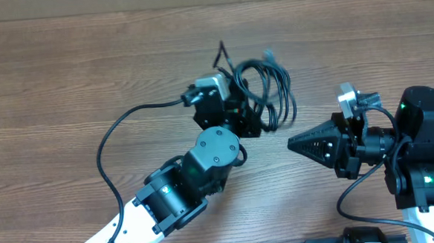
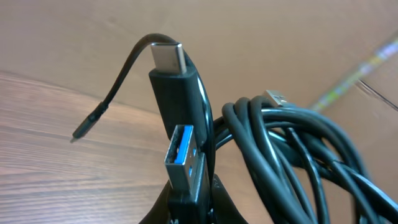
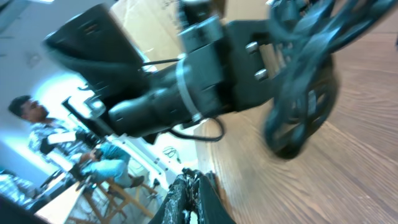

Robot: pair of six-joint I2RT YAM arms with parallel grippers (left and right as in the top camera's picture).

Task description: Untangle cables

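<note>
The cables (image 1: pixel 269 89) are a bundle of thin black cords, looped together above the table centre. My left gripper (image 1: pixel 250 120) is shut on them and holds the bundle up. In the left wrist view the gripper (image 2: pixel 193 202) clamps plug ends: a blue-tongued USB plug (image 2: pixel 185 152) and a silver-tipped plug (image 2: pixel 169 56), with the coiled cords (image 2: pixel 298 149) to the right. A loose strand end (image 2: pixel 93 118) hangs left. My right gripper (image 1: pixel 292 141) is shut and empty, just right of the bundle. In the right wrist view its fingers (image 3: pixel 194 186) point at the hanging loops (image 3: pixel 298 118).
The wooden table (image 1: pixel 66 77) runs under both arms. The left arm's thick black wire (image 1: pixel 110 142) arcs over the table at the left. The right arm's base (image 1: pixel 423 148) stands at the right edge. People and chairs show beyond the table in the right wrist view.
</note>
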